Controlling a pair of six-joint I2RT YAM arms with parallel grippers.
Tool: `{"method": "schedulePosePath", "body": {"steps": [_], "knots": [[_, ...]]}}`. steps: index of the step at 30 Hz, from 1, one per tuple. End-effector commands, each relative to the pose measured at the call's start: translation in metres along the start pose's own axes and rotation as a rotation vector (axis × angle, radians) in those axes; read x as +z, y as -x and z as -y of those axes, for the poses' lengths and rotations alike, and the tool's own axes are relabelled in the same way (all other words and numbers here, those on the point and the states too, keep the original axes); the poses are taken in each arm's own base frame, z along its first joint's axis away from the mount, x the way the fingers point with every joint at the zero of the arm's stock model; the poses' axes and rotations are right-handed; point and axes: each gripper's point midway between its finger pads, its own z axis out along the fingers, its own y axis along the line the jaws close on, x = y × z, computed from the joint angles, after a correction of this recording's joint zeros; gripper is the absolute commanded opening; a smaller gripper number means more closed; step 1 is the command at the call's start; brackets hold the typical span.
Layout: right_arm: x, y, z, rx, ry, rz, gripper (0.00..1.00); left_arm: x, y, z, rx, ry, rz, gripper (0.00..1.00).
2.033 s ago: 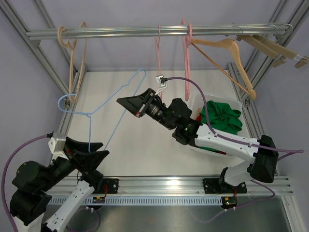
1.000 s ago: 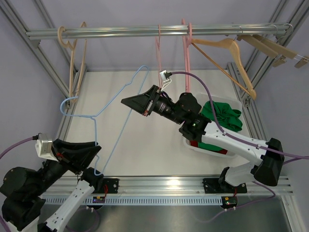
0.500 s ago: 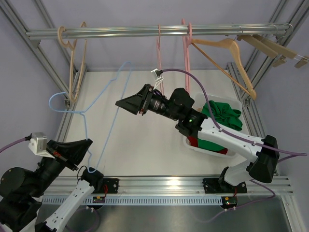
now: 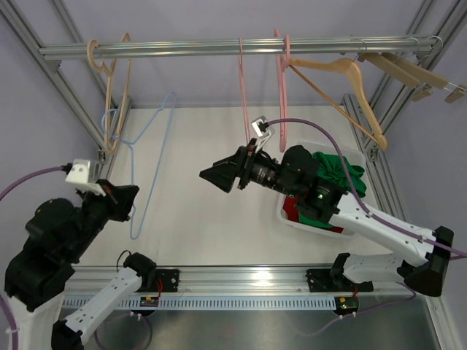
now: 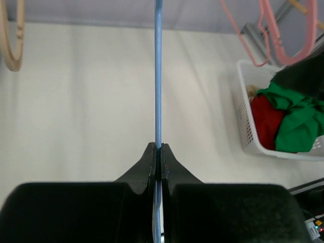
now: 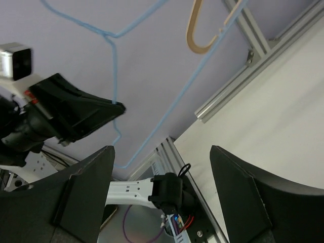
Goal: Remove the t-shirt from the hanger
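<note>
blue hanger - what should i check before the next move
1. Left jaws shut on blue hanger: ok
2. Blue hanger bare, no t-shirt on it: ok
3. Green t-shirt lying in white basket: ok
4. Right jaws open and empty: ok
5. Hanger hook clear of the wooden hanger: cannot tell

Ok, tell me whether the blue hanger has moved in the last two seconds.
Yes. The blue hanger's right end swung left in the top view.
</note>
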Motion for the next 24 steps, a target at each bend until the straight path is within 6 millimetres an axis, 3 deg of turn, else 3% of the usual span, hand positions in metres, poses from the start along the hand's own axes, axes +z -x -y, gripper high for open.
{"method": "schedulePosePath", "body": {"steps": [1,3,8,9,10,18,24], "knots": [[-0.031,0.015,-0.003,-0.096,-0.028,0.056,0.87,0.037,0.009,0.007,0.046,0.021,-0.065,0.00],[-0.044,0.016,-0.002,-0.119,-0.040,0.067,0.87,0.050,0.018,0.009,0.060,0.034,-0.058,0.00],[-0.060,-0.002,0.011,-0.143,-0.061,0.024,0.89,0.092,0.041,0.022,0.075,0.046,-0.070,0.00],[-0.061,-0.004,0.012,-0.148,-0.065,0.019,0.91,0.099,0.045,0.025,0.074,0.044,-0.064,0.00],[-0.063,-0.010,0.018,-0.149,-0.076,0.006,0.99,0.106,0.051,0.029,0.072,0.036,-0.053,0.00],[-0.093,-0.026,0.024,-0.155,-0.087,-0.018,0.99,0.171,0.083,0.043,0.071,0.072,-0.053,0.00],[-0.110,-0.029,0.028,-0.170,-0.111,-0.022,0.99,0.206,0.093,0.031,0.050,0.112,-0.073,0.00]]}}
